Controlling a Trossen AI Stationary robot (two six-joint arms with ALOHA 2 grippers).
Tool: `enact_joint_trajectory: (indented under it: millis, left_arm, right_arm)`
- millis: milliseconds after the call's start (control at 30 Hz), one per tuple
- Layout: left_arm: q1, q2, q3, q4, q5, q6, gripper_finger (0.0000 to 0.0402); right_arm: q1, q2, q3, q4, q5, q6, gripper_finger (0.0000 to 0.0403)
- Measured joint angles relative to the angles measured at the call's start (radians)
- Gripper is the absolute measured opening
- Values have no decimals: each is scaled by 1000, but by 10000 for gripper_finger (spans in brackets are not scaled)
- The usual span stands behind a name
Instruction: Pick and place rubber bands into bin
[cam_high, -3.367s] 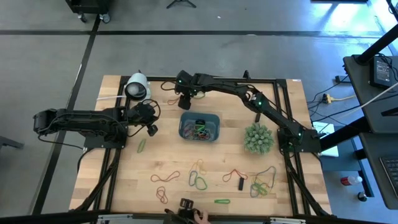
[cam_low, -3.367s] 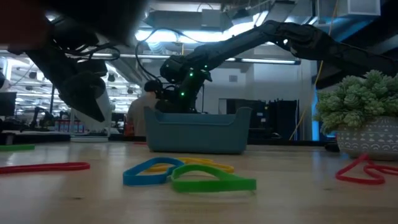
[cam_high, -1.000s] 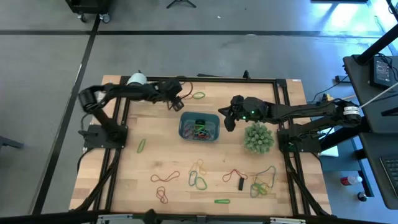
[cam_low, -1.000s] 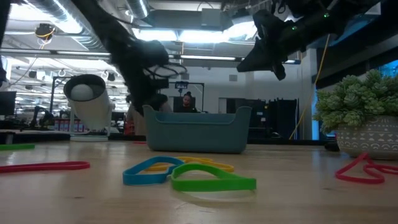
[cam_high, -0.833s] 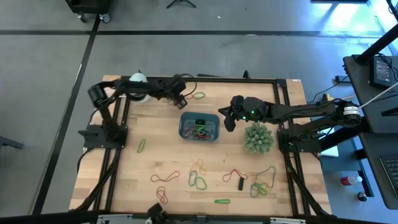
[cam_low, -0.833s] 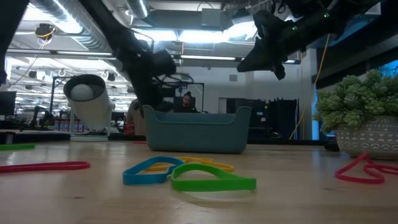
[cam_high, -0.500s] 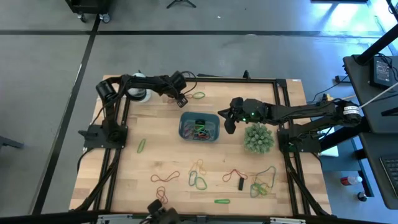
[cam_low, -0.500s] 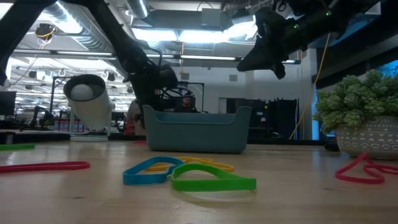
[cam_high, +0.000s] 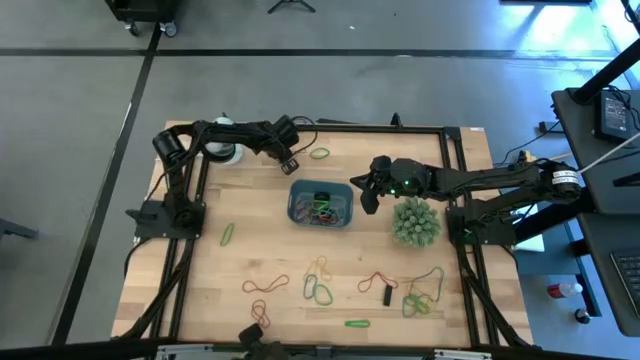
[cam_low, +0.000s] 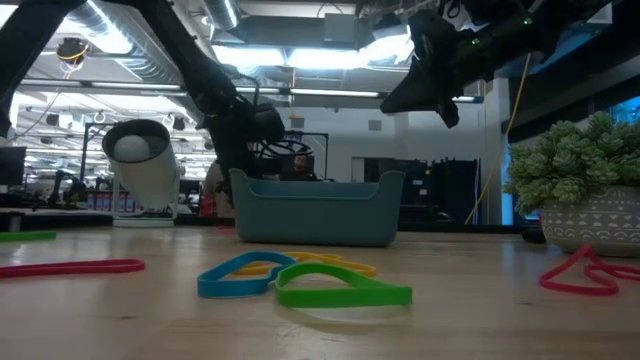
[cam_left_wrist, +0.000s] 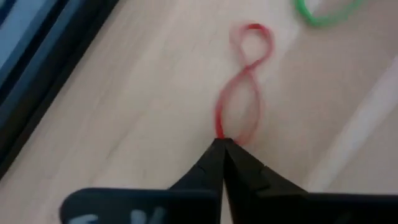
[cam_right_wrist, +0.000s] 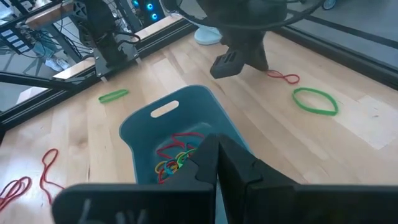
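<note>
Partly done, by the look of it: the blue-teal bin near the middle of the counter already holds a small tangle of red, yellow and green rubber bands, but many more lie loose on the wood. Toward the near edge are red loops, a yellow-and-green cluster, a red band beside a small black block, a dark and green knot, a green band, and another green one off to the left. At the far edge a green loop lies just beside a red figure-eight band.

That red band is the one in hand now. The left hand is down at the far edge behind the bin, near the white dome-shaped object; its fingers are pinched together on the band's near end, while the rest of the loop lies flat on the counter, so the lift and carry to the bin are not yet done.

The right hand, fingers closed on nothing visible, hangs above the counter just right of the bin, next to the spiky green plant.
</note>
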Motion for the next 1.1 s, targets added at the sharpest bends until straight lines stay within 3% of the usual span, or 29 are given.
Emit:
enact_joint_trajectory:
  millis: [567, 700, 767, 833, 1100]
  left_arm:
    - [-257, -403, 3, -47, -44, -25, 1]
    - [-310, -434, 8, -63, -180, -26, 1]
    - [-304, -432, 8, -102, -245, -27, 1]
    - [-286, -417, 8, -120, -246, -31, 5]
    - [-117, -323, -36, -149, -54, -63, 77]
  right_arm:
    - [11, 0, 0, -4, 3, -33, 12]
    - [30, 0, -3, -4, 2, -80, 12]
    - [38, 0, -10, -5, 2, -85, 12]
    - [42, 1, -16, -12, 2, -85, 12]
    - [46, 1, -41, -8, 1, -80, 12]
